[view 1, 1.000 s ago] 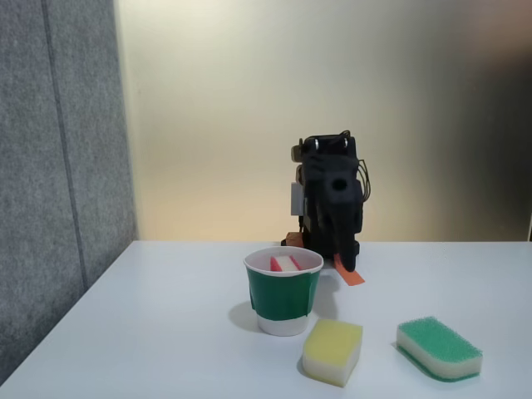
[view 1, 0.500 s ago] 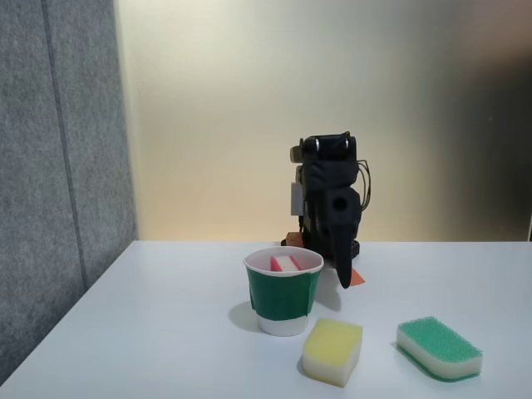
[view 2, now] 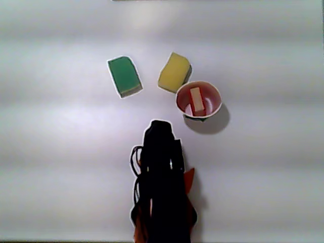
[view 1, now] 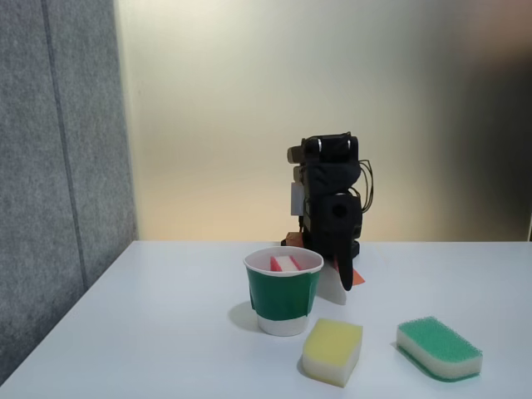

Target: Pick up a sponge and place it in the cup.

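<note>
- Vs 0.5 s ago: arm (view 1: 331, 204) has folded a bit more upright behind the cup (view 1: 283, 293); gripper (view 1: 346, 281) tip still hangs down right of the cup, w/ the orange jaw piece peeking beside it. Cup and all sponges unmoved.
- Sponge (view 1: 284, 263) sits inside the cup, red edge + cream foam poking just above the rim in fixed view.
- Jaws: can't tell if released or clenched; dark fingers blur together in fixed view, and from above the arm body covers them. Nothing seen held.
- Yellow sponge (view 1: 332, 351) just in front-right of the cup; green sponge (view 1: 439, 347) further right of the cup, apart from the yellow one.
- Top-down other view adds: sponge (view 2: 196, 99) stands on edge in the cup (view 2: 214, 107), leaning on the inner wall; yellow sponge (view 2: 174, 72) nearly touches the cup rim; green sponge (view 2: 124, 76) beyond it. Arm (view 2: 162, 187) is a dark silhouette there.
- Fixed view alone gives the cup's green wall + white base band, on a white table (view 1: 166, 332).
</note>
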`<move>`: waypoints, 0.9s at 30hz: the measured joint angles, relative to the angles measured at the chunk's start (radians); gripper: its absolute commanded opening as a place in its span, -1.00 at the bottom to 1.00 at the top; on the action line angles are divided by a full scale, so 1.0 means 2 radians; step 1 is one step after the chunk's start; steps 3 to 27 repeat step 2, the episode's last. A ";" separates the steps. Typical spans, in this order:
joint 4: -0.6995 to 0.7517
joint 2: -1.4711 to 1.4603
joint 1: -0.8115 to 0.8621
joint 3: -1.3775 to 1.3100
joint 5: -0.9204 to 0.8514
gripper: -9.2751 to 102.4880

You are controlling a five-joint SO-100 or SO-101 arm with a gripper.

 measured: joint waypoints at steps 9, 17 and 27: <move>0.000 0.000 0.003 0.000 0.000 -0.83; 0.000 0.000 0.003 0.000 0.000 -0.83; 0.000 0.000 0.003 0.000 0.000 -0.83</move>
